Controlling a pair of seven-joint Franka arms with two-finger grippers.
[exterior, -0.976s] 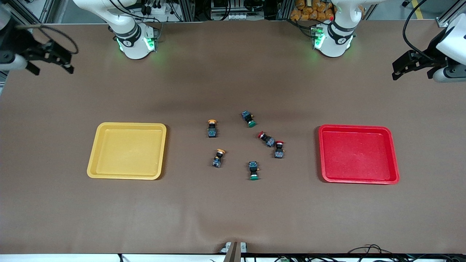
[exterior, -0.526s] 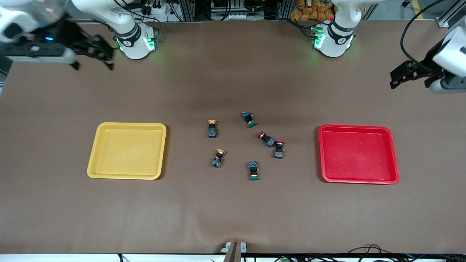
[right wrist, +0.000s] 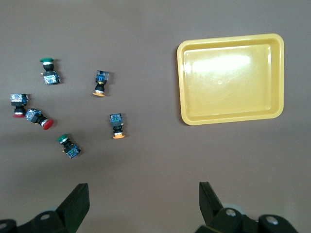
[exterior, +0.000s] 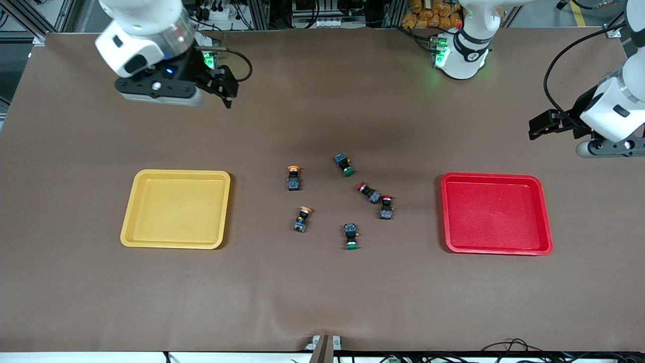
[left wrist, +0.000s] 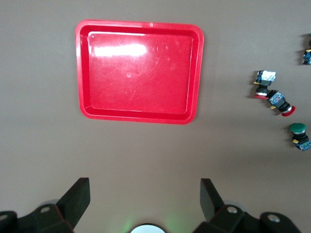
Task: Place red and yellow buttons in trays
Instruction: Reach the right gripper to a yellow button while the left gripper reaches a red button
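Two yellow buttons (exterior: pixel 293 178) (exterior: pixel 302 219) and two red buttons (exterior: pixel 369 192) (exterior: pixel 386 207) lie on their sides mid-table, between the yellow tray (exterior: pixel 176 209) and the red tray (exterior: pixel 496 213). Both trays hold nothing. My right gripper (exterior: pixel 225 92) is open and empty, up over bare table near its arm's base. My left gripper (exterior: pixel 537 128) is open and empty, up over the table by the red tray's corner. The right wrist view shows the yellow tray (right wrist: pixel 231 77) and yellow buttons (right wrist: pixel 100 82) (right wrist: pixel 117 126). The left wrist view shows the red tray (left wrist: pixel 141 70) and red buttons (left wrist: pixel 265 82) (left wrist: pixel 280 101).
Two green-capped buttons (exterior: pixel 344 164) (exterior: pixel 350 237) lie among the others, one farther from the front camera and one nearer. The brown table mat (exterior: pixel 322 292) stretches wide round the trays. The arm bases (exterior: pixel 463 50) stand along the table's edge.
My right gripper has swung in from the table's end to over the table near its base. My left gripper has moved inward and closer to the red tray. The buttons and trays have not moved.
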